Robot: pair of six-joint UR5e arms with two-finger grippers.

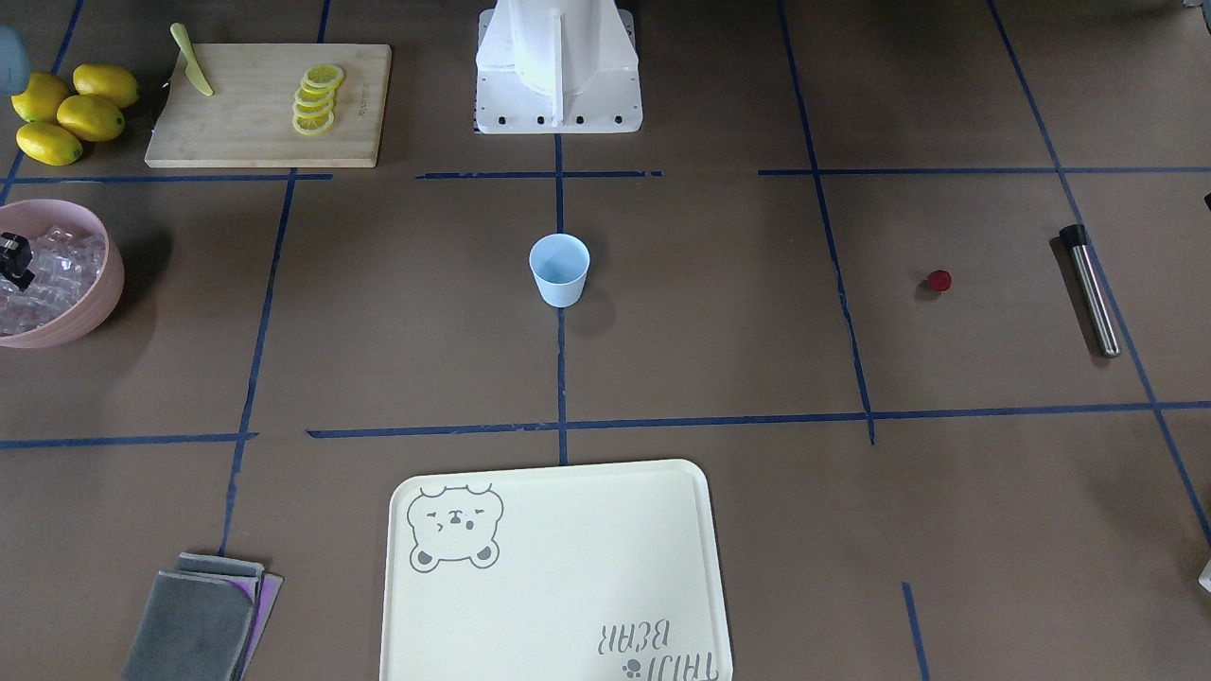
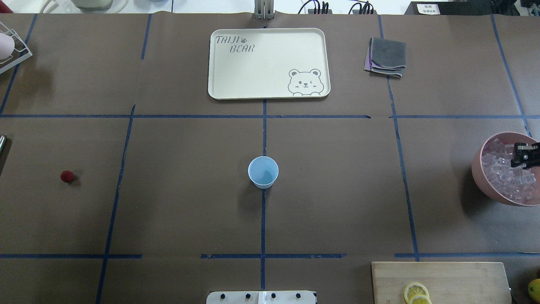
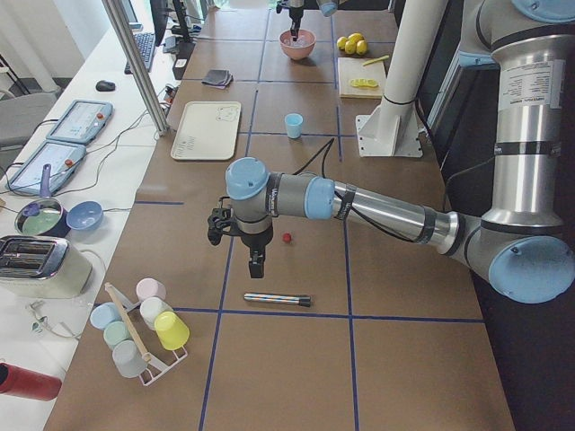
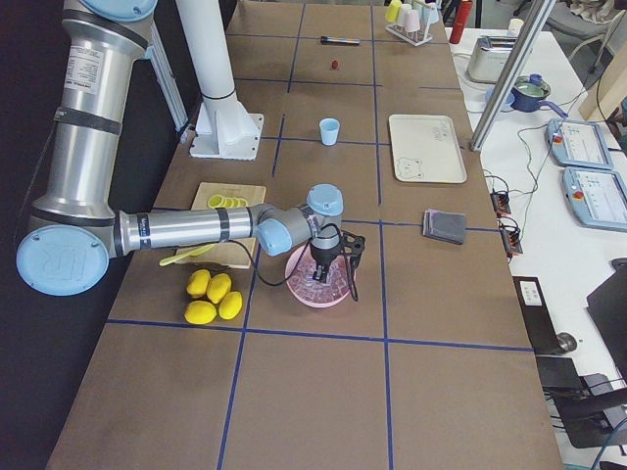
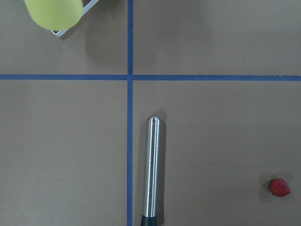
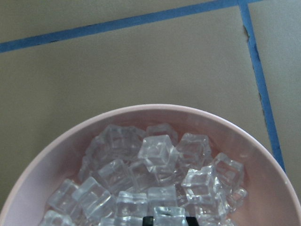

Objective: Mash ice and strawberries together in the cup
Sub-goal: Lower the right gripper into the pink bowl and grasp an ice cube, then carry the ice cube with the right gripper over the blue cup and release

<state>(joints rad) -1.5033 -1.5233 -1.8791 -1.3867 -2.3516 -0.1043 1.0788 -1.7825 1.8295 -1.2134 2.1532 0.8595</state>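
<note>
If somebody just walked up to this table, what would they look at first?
Probably the big pink bowl heaped with shiny ice at the robot's right end of the table, with the right tool down among the cubes. Next comes the little blue cup standing alone in the middle. Beyond it, on the side away from the robot, lies the cream tray with a cartoon bear.
</note>
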